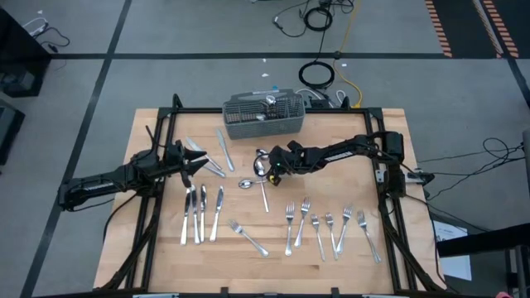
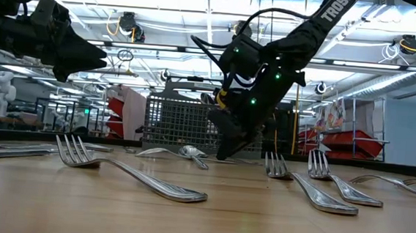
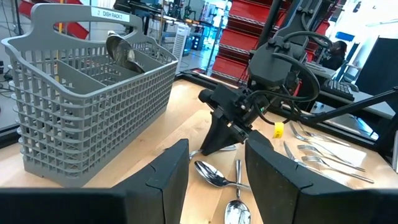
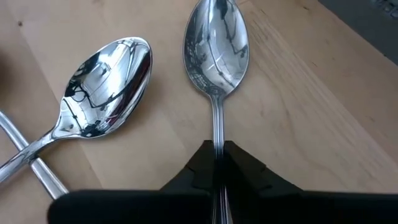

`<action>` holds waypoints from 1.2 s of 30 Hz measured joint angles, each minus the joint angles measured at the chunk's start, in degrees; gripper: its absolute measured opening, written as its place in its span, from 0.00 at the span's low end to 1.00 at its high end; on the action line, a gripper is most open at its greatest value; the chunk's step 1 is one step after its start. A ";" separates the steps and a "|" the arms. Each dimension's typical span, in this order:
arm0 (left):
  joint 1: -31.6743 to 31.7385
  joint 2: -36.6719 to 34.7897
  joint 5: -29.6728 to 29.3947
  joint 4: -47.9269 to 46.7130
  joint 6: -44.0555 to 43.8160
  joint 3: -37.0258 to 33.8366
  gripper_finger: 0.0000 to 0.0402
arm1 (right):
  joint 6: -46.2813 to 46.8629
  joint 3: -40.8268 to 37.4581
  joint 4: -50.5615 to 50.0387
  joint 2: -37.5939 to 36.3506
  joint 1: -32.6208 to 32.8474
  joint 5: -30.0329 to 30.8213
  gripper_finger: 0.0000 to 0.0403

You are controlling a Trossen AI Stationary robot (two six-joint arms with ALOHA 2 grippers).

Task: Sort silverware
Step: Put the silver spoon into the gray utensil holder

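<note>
Silver spoon [image 4: 216, 50] pinched by right gripper [image 4: 218, 163] just before the grey basket [image 1: 263, 116]; left gripper [image 3: 214, 168] partly open, empty, nearby.

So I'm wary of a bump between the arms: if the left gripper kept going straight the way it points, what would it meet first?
Probably the right gripper, shut on a spoon directly ahead. The left gripper hangs open above the table, so the loose spoons below likely pass underneath, though depth is uncertain.

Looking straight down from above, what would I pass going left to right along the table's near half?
Four knives side by side → a lone fork lying askew → a cluster of six forks.
</note>
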 joint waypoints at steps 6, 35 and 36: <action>0.02 0.00 0.00 0.00 -0.01 0.00 0.41 | 0.29 0.52 0.33 -0.03 0.32 0.74 0.01; -0.02 0.09 6.27 16.01 0.52 -0.21 0.41 | -19.48 18.01 13.18 -7.21 7.62 0.27 0.00; -0.03 0.09 6.45 16.09 0.92 -0.20 0.41 | -20.37 18.86 13.52 -7.21 8.03 0.19 0.00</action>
